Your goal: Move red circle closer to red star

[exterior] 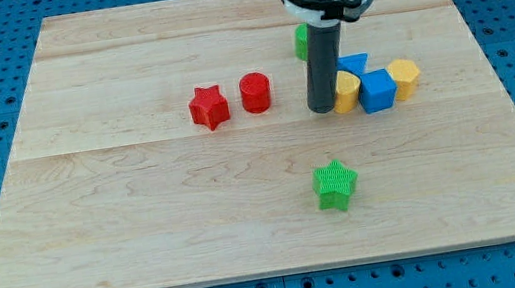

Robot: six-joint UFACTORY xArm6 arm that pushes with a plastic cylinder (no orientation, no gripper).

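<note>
The red circle (254, 93) sits on the wooden board just right of the red star (209, 107), with a small gap between them. My tip (321, 109) rests on the board to the right of the red circle, about a block's width away, and touches or nearly touches the left side of a yellow block (345, 91).
A blue block (376, 90), another blue block (354, 65) behind it and a yellow block (405, 76) cluster right of my tip. A green block (301, 42) is partly hidden behind the rod. A green star (335, 185) lies toward the view's bottom.
</note>
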